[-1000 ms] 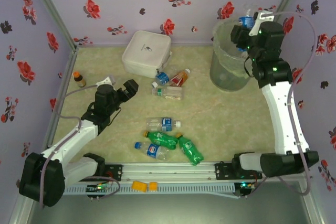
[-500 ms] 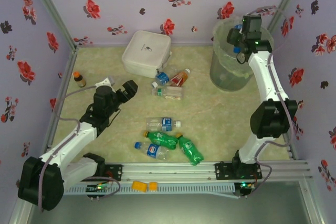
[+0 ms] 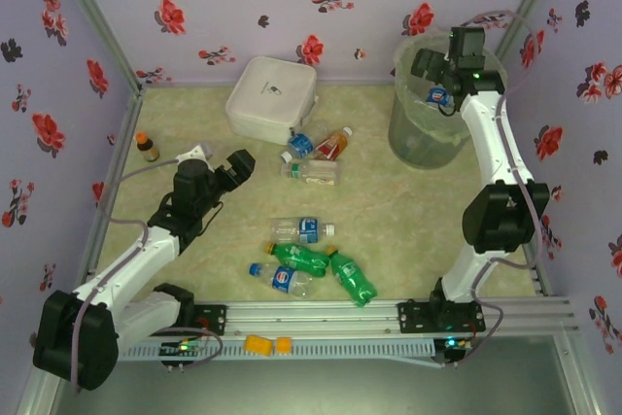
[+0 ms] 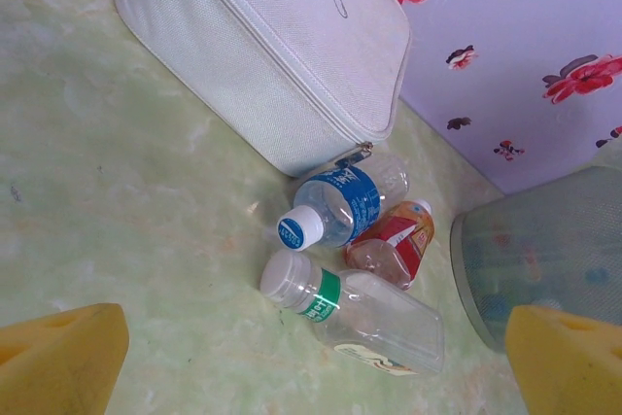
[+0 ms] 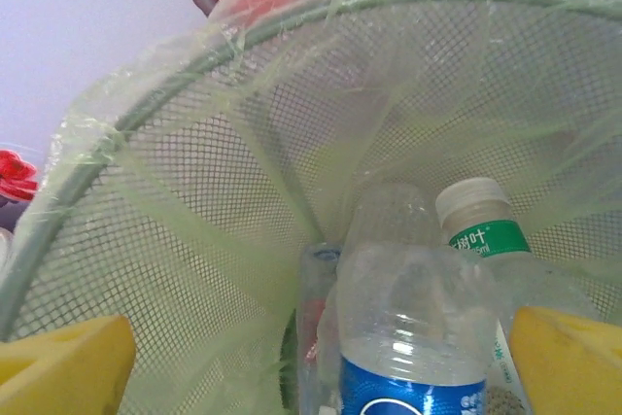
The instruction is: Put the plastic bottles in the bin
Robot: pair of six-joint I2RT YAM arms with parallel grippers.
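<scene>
The bin (image 3: 425,133) is a round grey-green mesh bucket with a clear bag, at the back right. My right gripper (image 3: 433,69) hangs open over its mouth. In the right wrist view a clear bottle with a blue label (image 5: 413,337) sits loose between the wide-apart yellow pads (image 5: 63,366), above a white-capped bottle (image 5: 481,225) inside the bin (image 5: 194,172). My left gripper (image 3: 236,166) is open and holds nothing, facing a cluster of three bottles: blue-label (image 4: 340,203), red-orange (image 4: 394,245) and clear with a green band (image 4: 374,318). More bottles lie mid-table: a clear one (image 3: 301,230), two green (image 3: 298,259) (image 3: 352,277) and a blue-label one (image 3: 280,279).
A white square lidded box (image 3: 271,97) stands at the back centre, right behind the bottle cluster. A tiny brown bottle with an orange cap (image 3: 147,147) stands by the left wall. Flowered walls close in three sides. A yellow piece (image 3: 267,344) lies on the front rail.
My right arm lowered its gripper over the bin, then opened and let go of the blue-label bottle, which has dropped lower into the bin. The left arm has not moved.
</scene>
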